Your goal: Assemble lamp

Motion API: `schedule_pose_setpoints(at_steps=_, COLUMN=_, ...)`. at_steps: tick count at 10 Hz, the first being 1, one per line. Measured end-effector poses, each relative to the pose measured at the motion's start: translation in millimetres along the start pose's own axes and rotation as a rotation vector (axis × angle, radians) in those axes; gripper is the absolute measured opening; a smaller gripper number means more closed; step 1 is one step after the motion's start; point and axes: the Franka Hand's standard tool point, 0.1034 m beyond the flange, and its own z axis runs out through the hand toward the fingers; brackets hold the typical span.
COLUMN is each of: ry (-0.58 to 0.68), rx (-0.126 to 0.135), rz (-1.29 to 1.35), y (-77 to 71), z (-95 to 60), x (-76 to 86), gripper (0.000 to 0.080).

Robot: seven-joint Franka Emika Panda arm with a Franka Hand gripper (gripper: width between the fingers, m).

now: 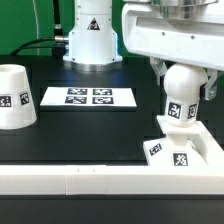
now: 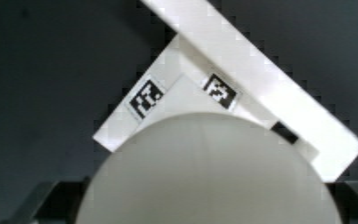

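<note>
My gripper (image 1: pixel 184 80) is shut on the white round-headed bulb (image 1: pixel 181 100) and holds it upright just above the square flat base (image 1: pixel 185 150) at the exterior view's right front. In the wrist view the bulb (image 2: pixel 202 175) fills the space between the dark fingers (image 2: pixel 51 205), with the tagged base (image 2: pixel 176 100) beneath it. The tapered white shade (image 1: pixel 17 96) stands on the table at the exterior view's left, apart from the gripper.
The marker board (image 1: pixel 88 97) lies flat at the middle back. A long white rail (image 1: pixel 90 180) runs along the front edge and meets the base; it also shows in the wrist view (image 2: pixel 265 75). The arm's white pedestal (image 1: pixel 92 40) stands behind.
</note>
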Motion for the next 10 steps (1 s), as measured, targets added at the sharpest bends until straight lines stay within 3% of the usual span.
schedule_pose_setpoints(at_steps=4, ry=0.000, rx=0.000, rz=0.049, y=-1.4, z=0.1, x=-0.8, gripper=0.0585)
schedule_pose_setpoints(at_steps=5, ry=0.000, rx=-0.001, rz=0.009, y=-1.3, z=0.1, x=-0.7, gripper=0.0681)
schedule_pose_setpoints(at_steps=7, ry=0.017, rx=-0.023, rz=-0.183, y=-0.4, z=-0.3, x=-0.7, gripper=0.0696)
schedule_pose_setpoints(at_steps=10, ry=0.023, rx=-0.022, rz=-0.484, y=-0.5, z=1.5, x=2.5, gripper=0.0699)
